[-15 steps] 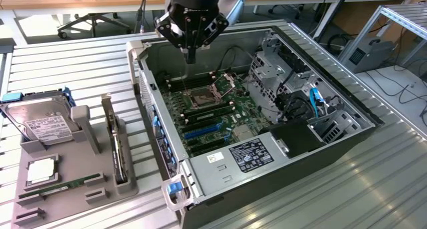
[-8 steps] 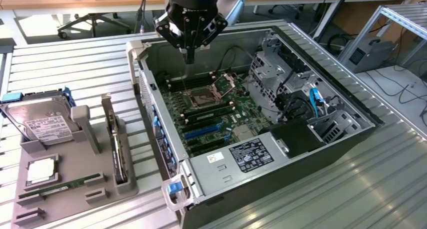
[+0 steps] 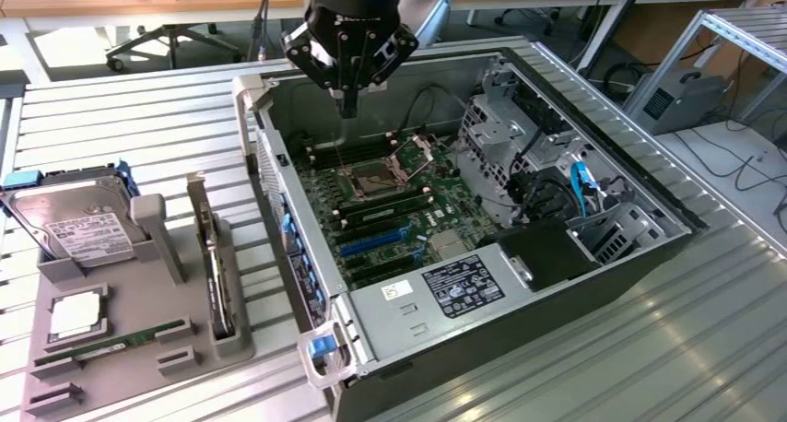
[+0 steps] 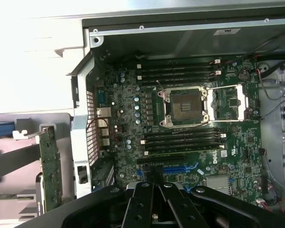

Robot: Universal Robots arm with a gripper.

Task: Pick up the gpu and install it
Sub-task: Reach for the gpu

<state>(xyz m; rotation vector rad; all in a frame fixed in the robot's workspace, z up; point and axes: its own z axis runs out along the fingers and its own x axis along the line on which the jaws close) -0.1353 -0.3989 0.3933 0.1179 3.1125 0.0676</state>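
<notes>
The gpu stands on edge in a grey holder at the exterior view's left, a slim dark card with a metal end bracket; in the wrist view the gpu sits beside the case's rear panel. My gripper hangs over the far part of the open computer case, above the motherboard, well apart from the card. Its fingers are shut with nothing between them. In the wrist view the gripper points down over the motherboard.
The grey holder tray also carries a silver hard drive, a processor chip and a green RAM stick. Drive cages and cables fill the case's right side. Everything rests on a slatted metal table.
</notes>
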